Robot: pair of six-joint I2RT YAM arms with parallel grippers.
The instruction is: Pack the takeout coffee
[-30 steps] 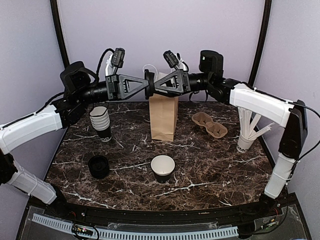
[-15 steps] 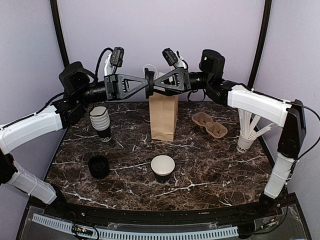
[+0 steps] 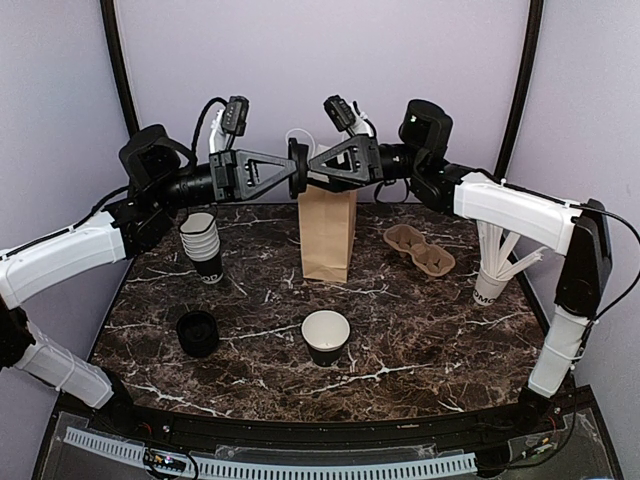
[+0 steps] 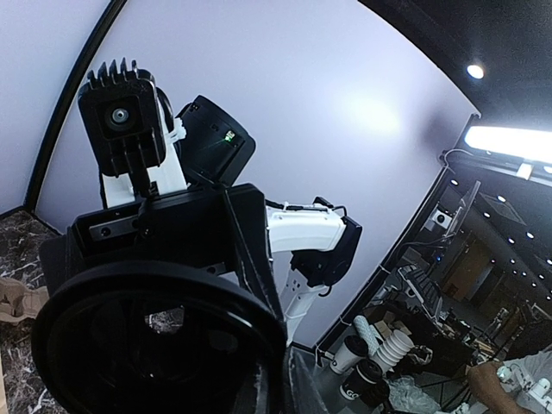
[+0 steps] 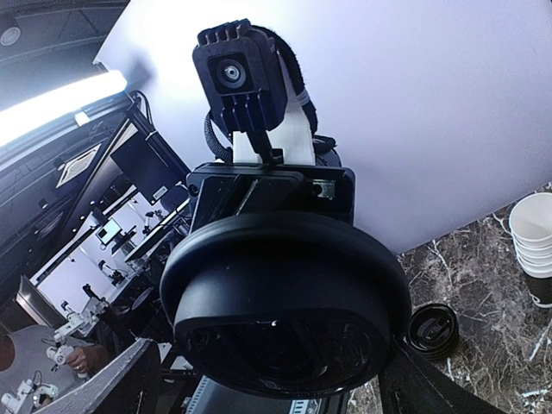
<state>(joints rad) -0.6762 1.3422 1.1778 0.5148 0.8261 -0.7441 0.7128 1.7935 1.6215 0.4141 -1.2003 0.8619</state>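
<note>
I hold the lid (image 3: 298,188) pinched in the left gripper (image 3: 288,172). The right gripper (image 3: 312,168) faces it; whether it grips, I cannot tell. Next I must pass the lid to the right gripper.

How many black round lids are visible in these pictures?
2. The held lid is in the air, above the brown paper bag. The loose lid lies on the table, front left. Others may be hidden.

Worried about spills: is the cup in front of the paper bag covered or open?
Open: the black paper cup shows its white inside from above, nothing covering it.
</note>
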